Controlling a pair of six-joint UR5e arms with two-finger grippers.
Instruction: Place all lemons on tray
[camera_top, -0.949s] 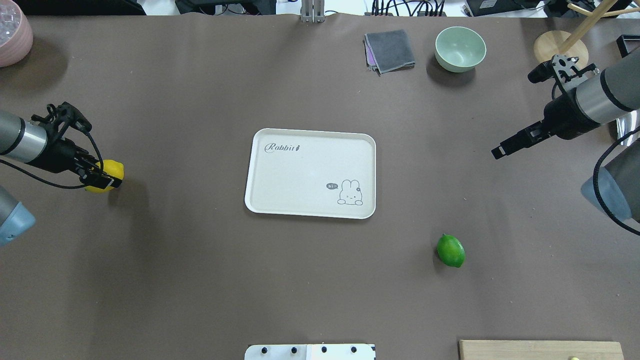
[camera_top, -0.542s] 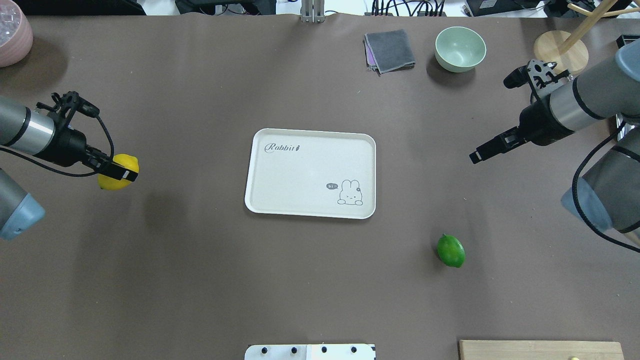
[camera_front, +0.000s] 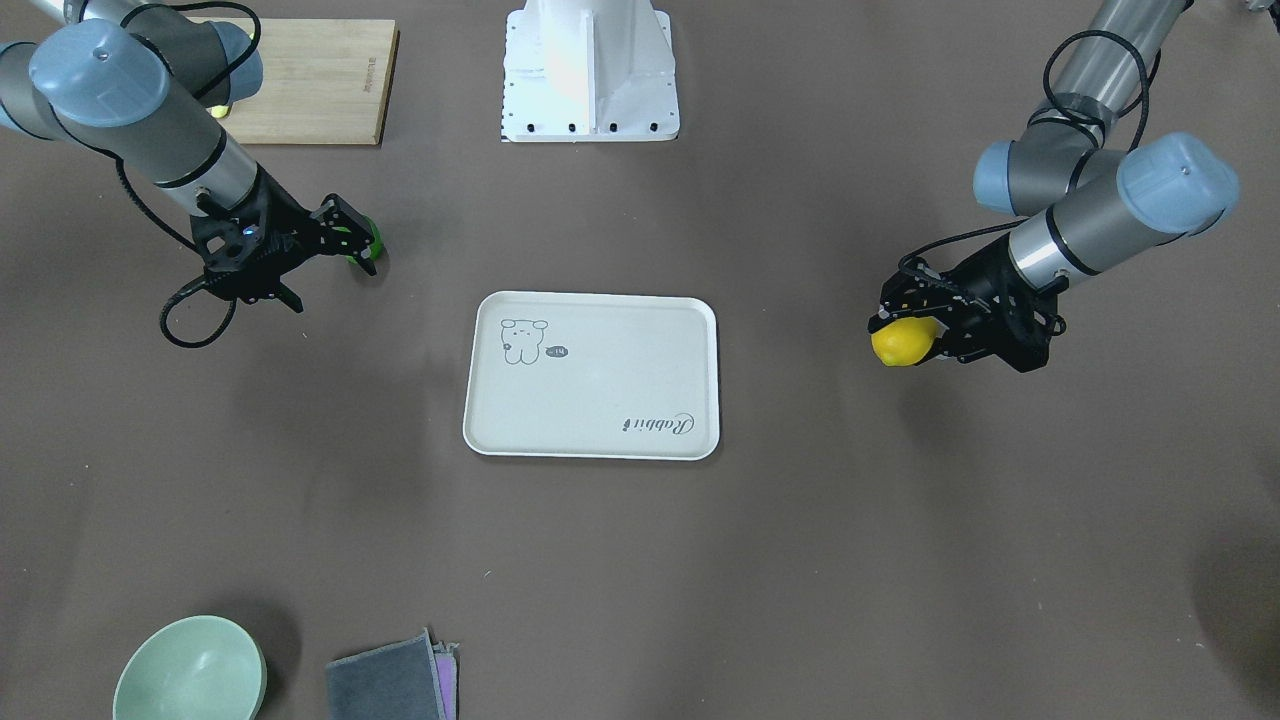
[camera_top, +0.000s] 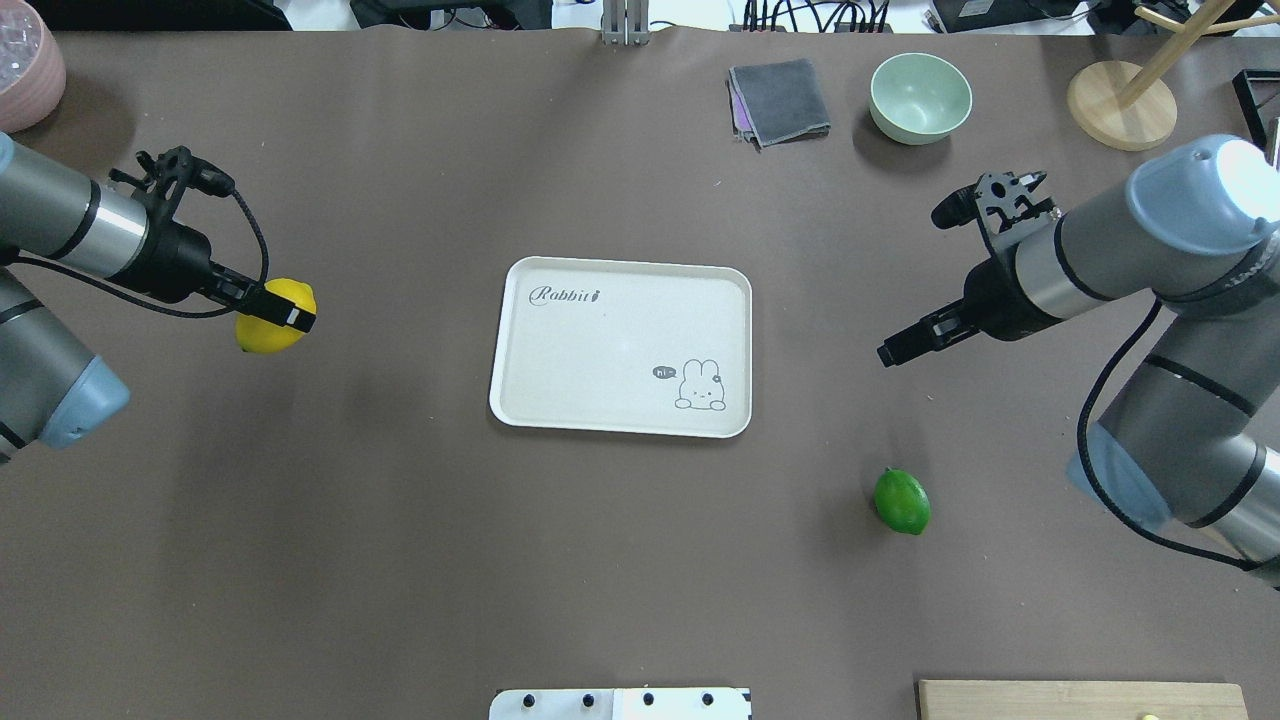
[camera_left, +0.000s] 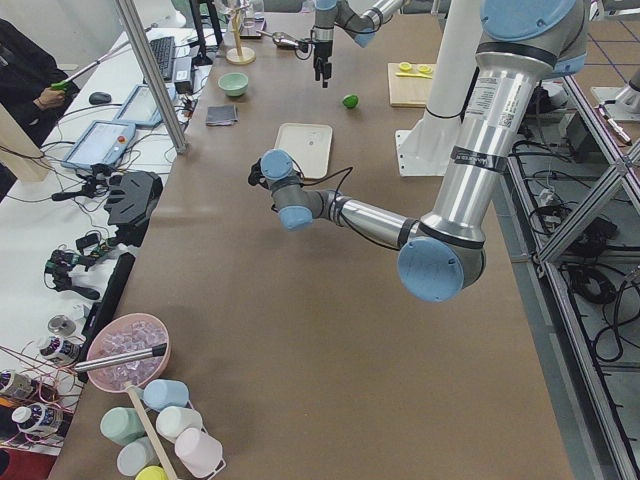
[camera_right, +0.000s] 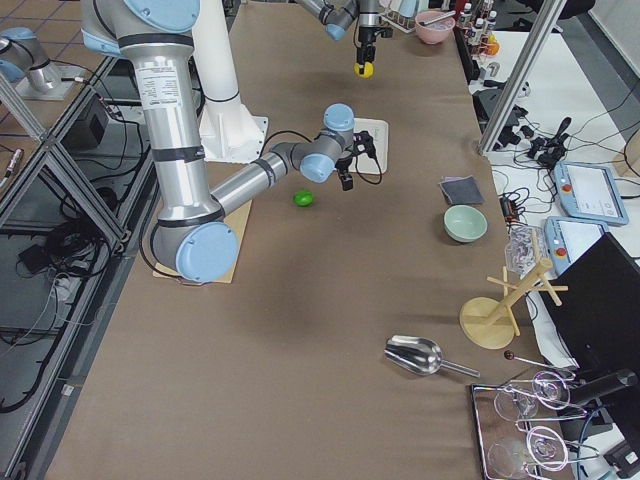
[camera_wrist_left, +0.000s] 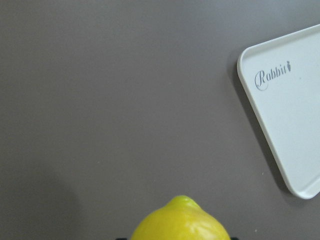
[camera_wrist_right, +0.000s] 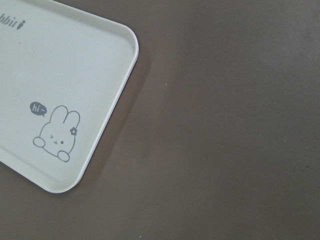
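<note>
The left arm is stretched low from the robot's left side, its wrist pointed steeply down at the table. The yellow lemon (camera_top: 256, 338) is clamped in the left end effector (camera_top: 285, 318) and held clear of the surface (camera_top: 400, 560), well apart from the tray's short edge nearest the "Rabbit" script. In the left wrist view the fruit's tip is seen at the bottom, with the tray's corner to the right.

The right arm is bent at the elbow, its forearm sloped down toward the tray's opposite short edge. The right end effector (camera_top: 893, 352) is poised there above the surface; it is wide open. The green lemon (camera_top: 901, 501) is left lying on the surface, off the tray's rabbit-drawing corner.
</note>
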